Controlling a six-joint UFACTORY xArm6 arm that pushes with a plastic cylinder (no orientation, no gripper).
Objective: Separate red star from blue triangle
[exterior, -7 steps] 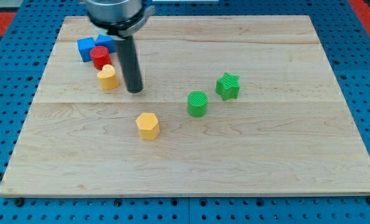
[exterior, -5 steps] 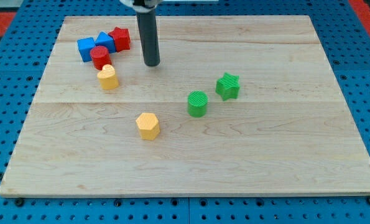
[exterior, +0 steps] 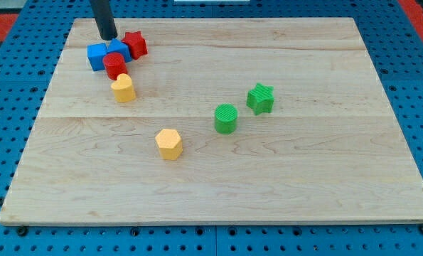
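The wooden board (exterior: pixel 303 178) carries eight blocks. My tip (exterior: pixel 108 37), a bare rod grasping nothing, stands at the view's top left, just above the blue triangle (exterior: pixel 119 48), whose right side touches the red star (exterior: pixel 135 44). Best to wedge between them and push the star rightward. Two each: blue, red, yellow, green.

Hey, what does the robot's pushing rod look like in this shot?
Only a short length shows: a straight, smooth, dark grey-black round rod, running out of the view's top, with no cables or markings visible. My tip is plain and blunt, the same dark colour.
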